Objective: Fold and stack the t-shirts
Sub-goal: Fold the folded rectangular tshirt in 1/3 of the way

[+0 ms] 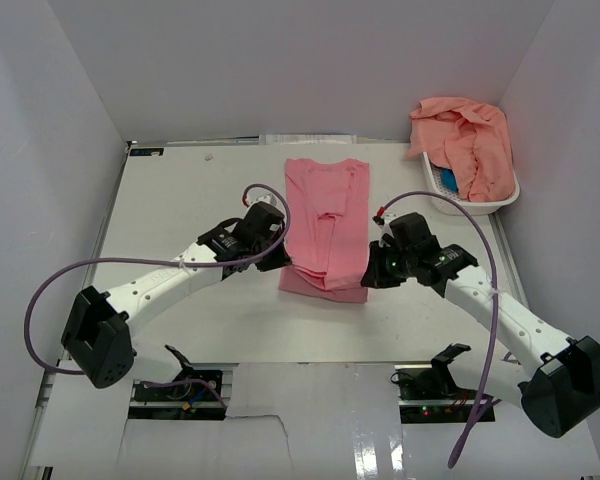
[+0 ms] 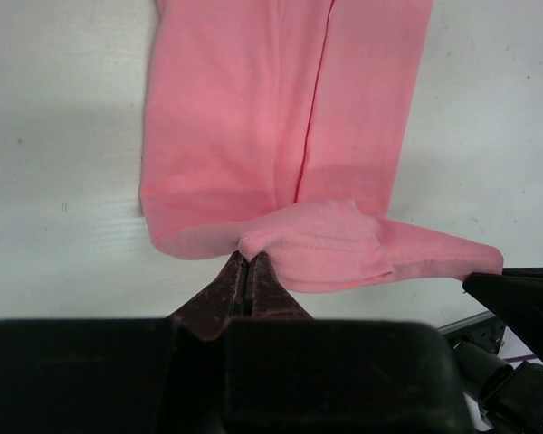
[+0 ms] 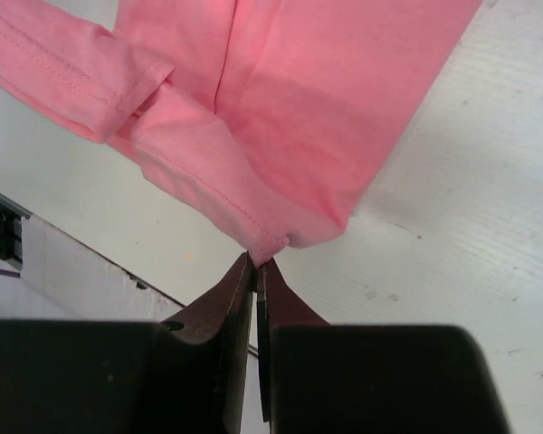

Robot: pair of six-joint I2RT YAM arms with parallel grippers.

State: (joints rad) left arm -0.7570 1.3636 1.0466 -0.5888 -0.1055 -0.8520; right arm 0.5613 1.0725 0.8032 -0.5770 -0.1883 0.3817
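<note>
White walls (image 1: 80,100) boxed the place in on three sides, plain and bare, and there was the white table (image 1: 180,190) filling the floor of it, matte, with a few faint scuffs showing up close. Down the middle of that table lay the pink t-shirt (image 1: 325,215), folded into a long narrow strip running from 12 o'clock to 6 o'clock, flat along most of its length, with its near end doubled up in a loose fold.

Over at 2 o'clock, hard by the right wall, a heap of salmon t-shirts (image 1: 470,140) spilled over a white slotted basket (image 1: 500,195).

And the arms! The left arm (image 1: 160,285) reached in from 7 o'clock and the right arm (image 1: 500,305) from 5 o'clock, each trailing a purple cable (image 1: 40,300).

The left gripper (image 2: 252,258) sat at the strip's 7 o'clock corner, jaws clenched tight together, nipping the raised edge of the cloth right at the tips. The right gripper (image 3: 255,260) sat at the 5 o'clock corner, also clamped closed, pinching the very corner of the hem, stitching visible just above its tips.
</note>
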